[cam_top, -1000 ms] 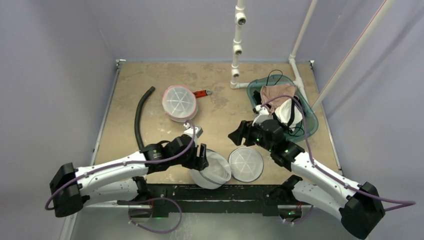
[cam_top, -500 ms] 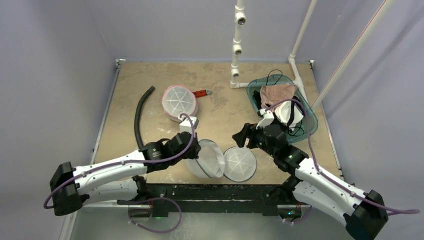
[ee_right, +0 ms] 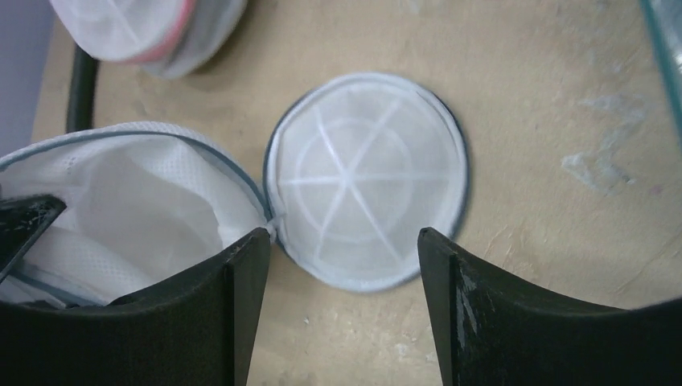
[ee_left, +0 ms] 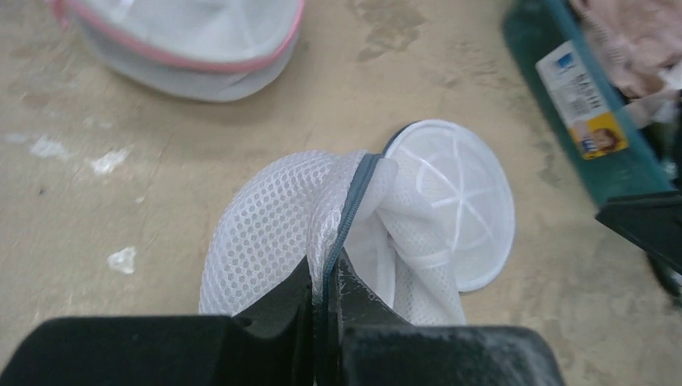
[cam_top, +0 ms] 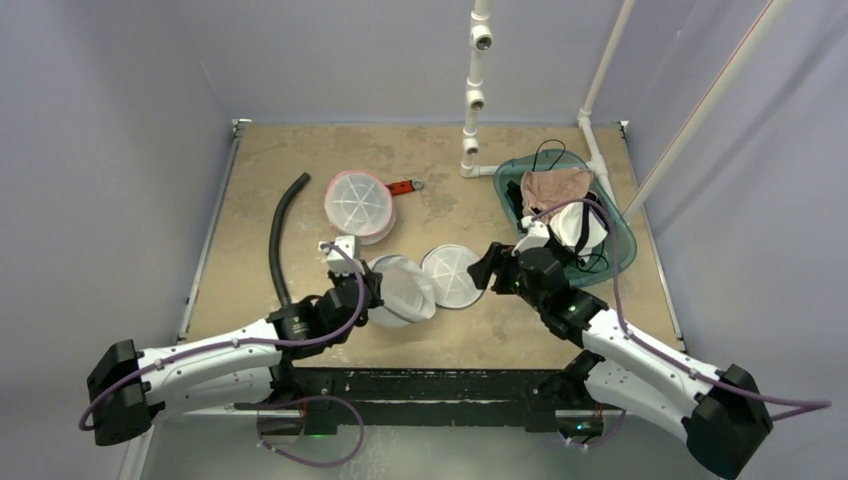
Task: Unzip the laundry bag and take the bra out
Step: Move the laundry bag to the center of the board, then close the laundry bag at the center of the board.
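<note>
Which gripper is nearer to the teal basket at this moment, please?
Right. The right gripper hangs open just beside the teal basket, by the round mesh lid; the left gripper is farther off, shut on the mesh bag at its zipper edge.

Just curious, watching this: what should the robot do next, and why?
Probably move the open right pincer to the edge of the round mesh lid: the left pincer clamps the bag's rim, the lid lies flipped open, the bag looks empty inside.
</note>
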Motion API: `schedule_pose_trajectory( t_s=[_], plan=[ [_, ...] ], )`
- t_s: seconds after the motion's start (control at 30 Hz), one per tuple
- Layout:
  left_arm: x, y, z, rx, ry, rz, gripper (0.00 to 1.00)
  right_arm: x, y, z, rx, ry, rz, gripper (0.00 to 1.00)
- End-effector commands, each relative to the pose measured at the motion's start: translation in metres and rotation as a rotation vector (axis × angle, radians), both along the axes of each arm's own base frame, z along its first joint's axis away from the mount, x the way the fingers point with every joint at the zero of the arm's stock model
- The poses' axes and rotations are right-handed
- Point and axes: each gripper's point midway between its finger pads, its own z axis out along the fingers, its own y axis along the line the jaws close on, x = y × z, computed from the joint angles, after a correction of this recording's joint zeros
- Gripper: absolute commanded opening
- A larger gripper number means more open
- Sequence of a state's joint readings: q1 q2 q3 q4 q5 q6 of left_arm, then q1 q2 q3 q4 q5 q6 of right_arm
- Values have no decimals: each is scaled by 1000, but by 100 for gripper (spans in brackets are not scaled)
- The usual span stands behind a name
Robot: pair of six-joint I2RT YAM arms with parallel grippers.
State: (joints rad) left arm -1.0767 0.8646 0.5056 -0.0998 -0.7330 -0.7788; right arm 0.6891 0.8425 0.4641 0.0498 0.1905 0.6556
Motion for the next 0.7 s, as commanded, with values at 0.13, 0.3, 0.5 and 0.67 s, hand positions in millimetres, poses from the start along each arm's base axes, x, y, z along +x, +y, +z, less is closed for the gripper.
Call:
schedule_pose_trajectory(
  t_s=[0.13, 0.3, 0.5, 0.67],
  plan=[
    [-5, 26, -49, -30, 61, 137, 0, -10, 11, -51, -38, 134, 32, 67],
    [-6, 24, -51, -24, 74, 127, 0, -8, 9, -74, -94, 191, -20, 65],
    [-8, 24, -51, -16, 80, 116, 0, 10, -8, -87, -158, 190, -177, 61],
    [-9, 23, -50, 5, 91, 105, 0, 22, -5, -95, -189, 202, -210, 58]
  ],
)
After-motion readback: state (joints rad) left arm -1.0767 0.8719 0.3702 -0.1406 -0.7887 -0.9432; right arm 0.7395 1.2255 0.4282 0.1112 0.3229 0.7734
